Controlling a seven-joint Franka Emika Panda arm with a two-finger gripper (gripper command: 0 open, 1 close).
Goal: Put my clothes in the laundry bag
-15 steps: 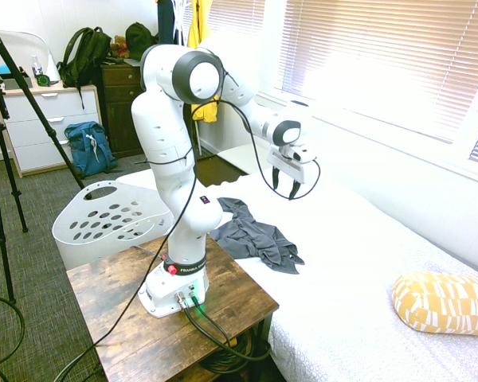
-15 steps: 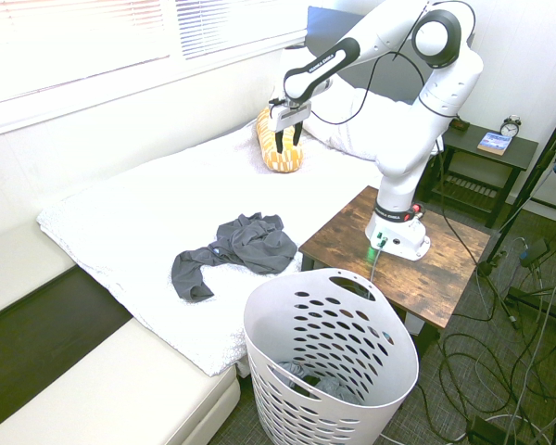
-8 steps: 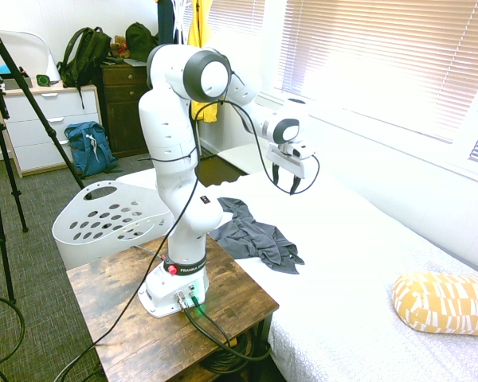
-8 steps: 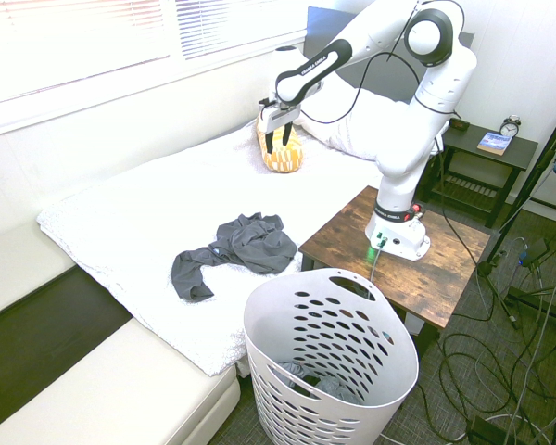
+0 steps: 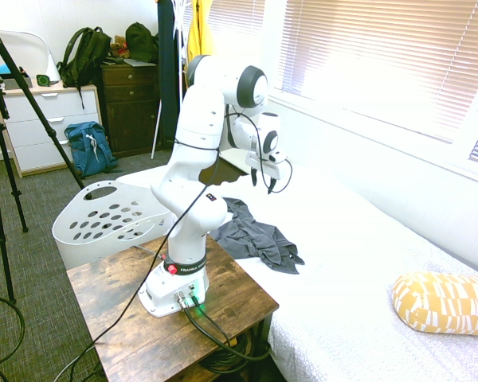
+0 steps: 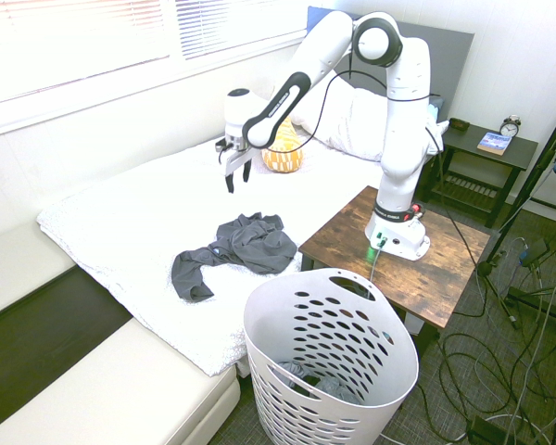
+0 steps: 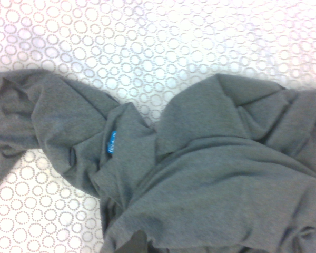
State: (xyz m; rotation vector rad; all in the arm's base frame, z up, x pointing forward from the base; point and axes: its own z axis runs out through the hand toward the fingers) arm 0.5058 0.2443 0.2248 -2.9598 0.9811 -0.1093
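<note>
White arm bends over the bed (image 6: 120, 218), gripper (image 6: 234, 175) pointing down, fingers spread above the grey shirt (image 6: 246, 246). Basket (image 6: 334, 357) stands on the floor. Wrist view alone catches a blue tag (image 7: 111, 142).

1 dark grey garment (image 6: 244, 247) on the bed, centre of frame. 1 white laundry basket (image 6: 331, 371), bottom centre, w/ some grey cloth inside. 1 yellow patterned pillow (image 5: 444, 302), lower right. 2 backpacks, upper left: 1 blue (image 5: 89, 148), 1 black (image 5: 84, 54). 1 wooden table (image 5: 170, 317).
</note>
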